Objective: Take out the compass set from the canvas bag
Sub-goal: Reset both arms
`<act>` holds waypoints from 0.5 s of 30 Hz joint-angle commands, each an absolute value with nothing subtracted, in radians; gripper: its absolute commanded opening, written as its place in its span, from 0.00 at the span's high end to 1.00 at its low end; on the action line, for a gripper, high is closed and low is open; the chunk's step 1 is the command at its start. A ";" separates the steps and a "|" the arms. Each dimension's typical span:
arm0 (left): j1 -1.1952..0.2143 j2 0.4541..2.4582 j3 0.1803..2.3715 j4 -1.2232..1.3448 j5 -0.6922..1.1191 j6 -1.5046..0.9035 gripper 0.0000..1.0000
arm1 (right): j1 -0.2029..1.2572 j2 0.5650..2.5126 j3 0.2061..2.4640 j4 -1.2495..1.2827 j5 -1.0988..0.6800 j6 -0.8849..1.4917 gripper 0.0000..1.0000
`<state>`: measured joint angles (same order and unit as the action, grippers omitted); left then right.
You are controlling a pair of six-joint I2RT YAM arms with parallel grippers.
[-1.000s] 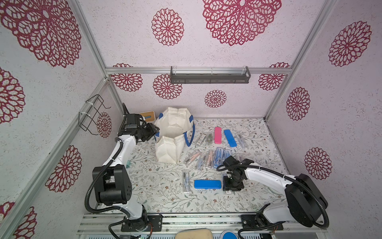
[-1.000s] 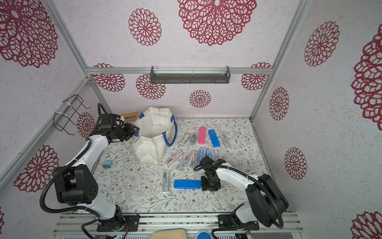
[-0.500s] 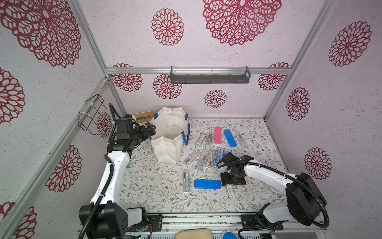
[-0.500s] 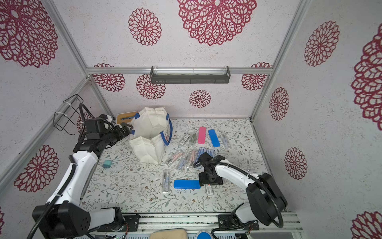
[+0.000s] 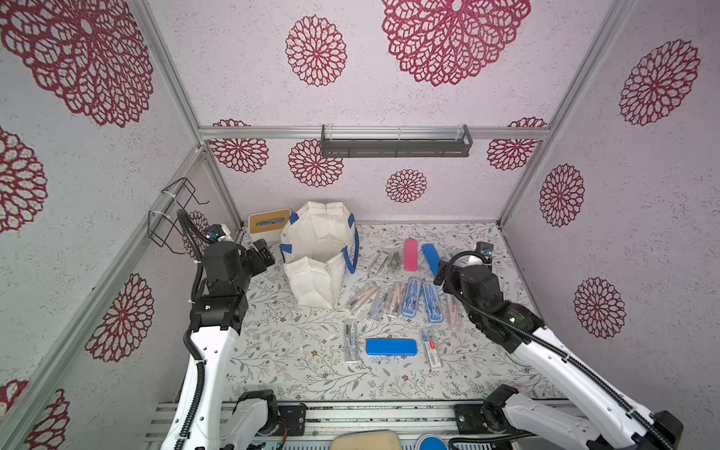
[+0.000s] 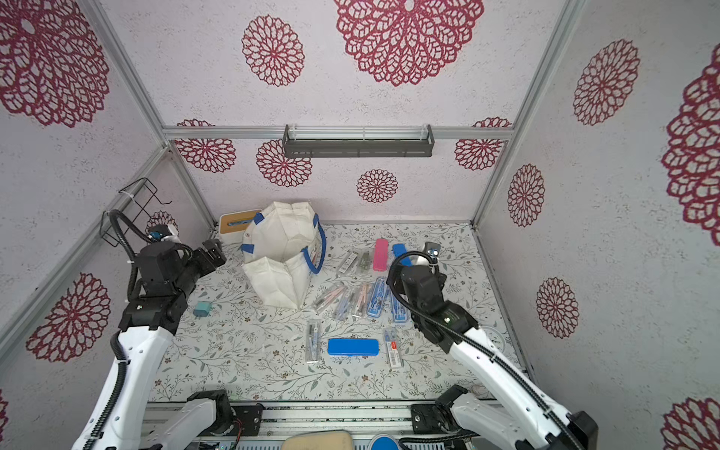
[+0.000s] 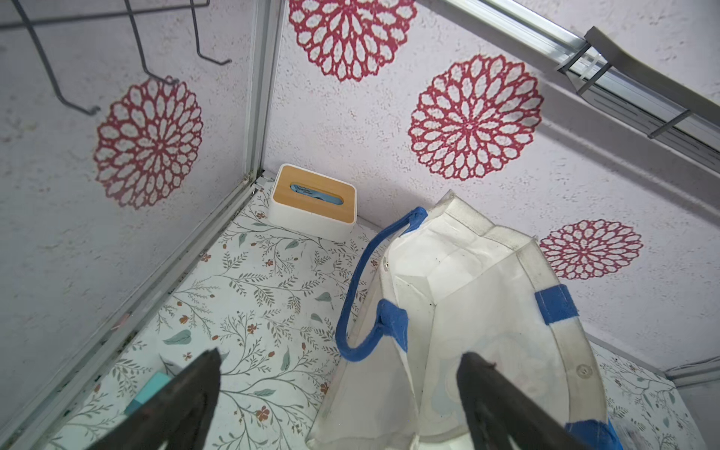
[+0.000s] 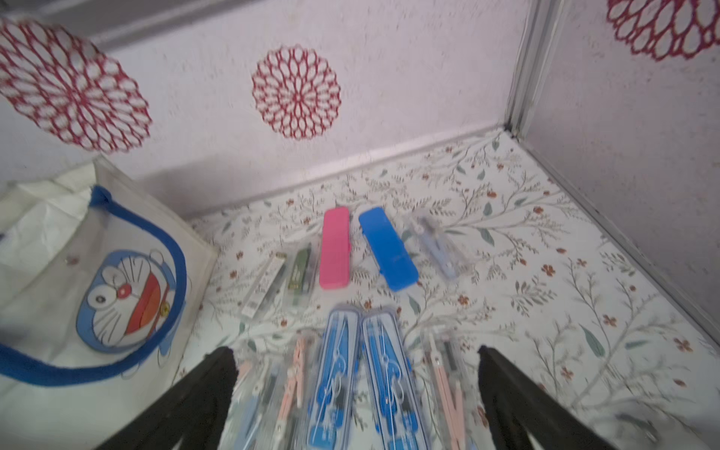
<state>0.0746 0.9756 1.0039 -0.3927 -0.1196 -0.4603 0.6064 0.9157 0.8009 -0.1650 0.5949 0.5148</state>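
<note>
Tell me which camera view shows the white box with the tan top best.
The left wrist view: the box is large and sharp there, its tan lid and slot plain to see. In both top views it is small, in the far corner beside the bag. The right wrist view misses it.

No words or numbers can be read from here. The bag (image 8: 46,272) carries a printed cartoon cat face (image 8: 124,300), blue and white with a red mouth. Print on the blue pack (image 7: 315,195) in the box (image 7: 311,222) and a red label (image 5: 431,345) on a clear case (image 5: 428,338) are too small to read.
</note>
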 commanded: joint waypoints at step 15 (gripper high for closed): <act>0.106 0.843 0.490 -0.038 -0.527 -0.455 0.03 | 0.247 1.131 0.574 0.193 0.654 0.388 0.01</act>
